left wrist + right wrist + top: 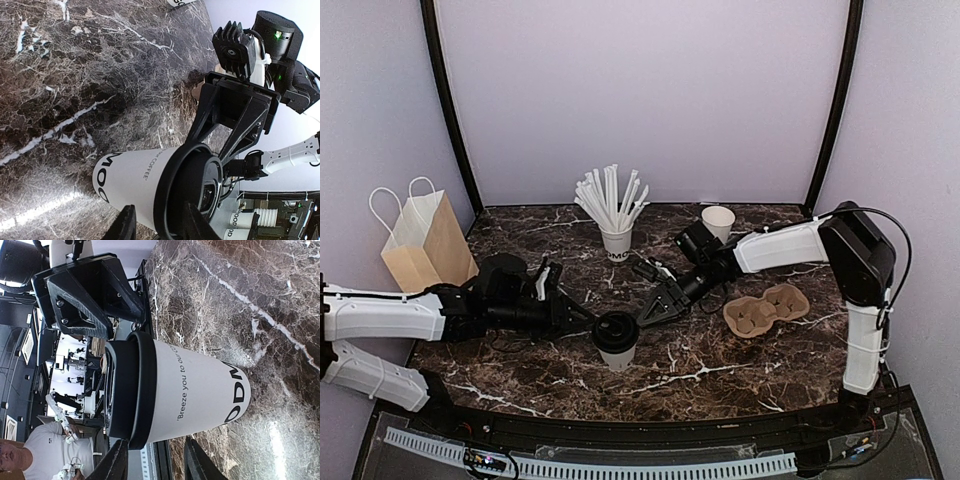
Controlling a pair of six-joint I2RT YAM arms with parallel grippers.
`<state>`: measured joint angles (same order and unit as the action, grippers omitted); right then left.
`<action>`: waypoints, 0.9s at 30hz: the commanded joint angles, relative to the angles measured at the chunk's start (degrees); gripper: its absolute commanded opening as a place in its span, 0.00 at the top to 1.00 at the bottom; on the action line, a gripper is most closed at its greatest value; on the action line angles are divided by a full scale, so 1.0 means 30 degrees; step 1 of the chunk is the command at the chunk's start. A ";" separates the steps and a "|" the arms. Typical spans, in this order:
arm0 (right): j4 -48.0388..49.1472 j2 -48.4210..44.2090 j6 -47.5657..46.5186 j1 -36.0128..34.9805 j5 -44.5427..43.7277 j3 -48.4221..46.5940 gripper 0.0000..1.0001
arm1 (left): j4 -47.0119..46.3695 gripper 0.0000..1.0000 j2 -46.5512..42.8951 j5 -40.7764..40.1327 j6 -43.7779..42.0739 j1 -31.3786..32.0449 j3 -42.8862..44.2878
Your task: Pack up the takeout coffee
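Standing upright at the front middle of the worktop (720, 372), the takeout coffee (618, 352) sits directly between the left gripper (586, 318) and the right gripper (646, 316), each with jaws spread beside its lid (616, 330), neither clearly nearer, contact impossible to tell.

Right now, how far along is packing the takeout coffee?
Done: the black lid sits on the takeout coffee, which stands upright mid-table. In hand: the left gripper and right gripper flank its lid, jaws parted, neither clearly clamping it. Left: it is in neither the cardboard cup carrier on the right nor the paper bag at the far left, so the actual packing has not yet begun.
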<state>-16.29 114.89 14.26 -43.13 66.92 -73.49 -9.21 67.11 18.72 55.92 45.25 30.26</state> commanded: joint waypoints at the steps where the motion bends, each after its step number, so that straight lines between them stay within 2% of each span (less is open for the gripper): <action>1: 0.0340 0.0182 0.0111 -0.0123 0.0488 -0.0572 0.61 | -0.0835 0.65 0.0246 0.0722 -0.0060 -0.0056 -0.0170; 9: 0.0421 0.0638 0.0316 -0.0124 0.0750 -0.0784 0.61 | -0.1447 0.66 0.1411 0.1726 -0.0136 -0.0056 -0.0106; 17: 0.0370 0.1483 0.0757 -0.0123 0.0363 -0.0619 0.62 | -0.0503 0.68 0.2068 0.1531 -0.0386 -0.0056 -0.0251; 20: -0.0082 0.1781 0.0562 -0.0151 -0.0714 -0.0541 0.63 | -0.0225 0.70 0.2450 0.1480 -0.0361 -0.0056 -0.0578; 24: -0.1773 0.2697 0.0415 -0.0110 -0.3798 -0.0581 0.65 | -0.0032 0.73 0.3355 0.1414 -0.0244 -0.0056 -0.1190; 27: -0.2371 0.3977 0.0692 -0.0097 -0.5597 -0.0151 0.73 | -0.0217 0.76 0.4448 0.1217 0.0046 -0.0056 -0.1834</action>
<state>-18.59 118.93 16.29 -42.83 69.43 -76.09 -16.36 74.56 23.64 55.92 44.53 29.36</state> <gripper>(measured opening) 0.314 0.251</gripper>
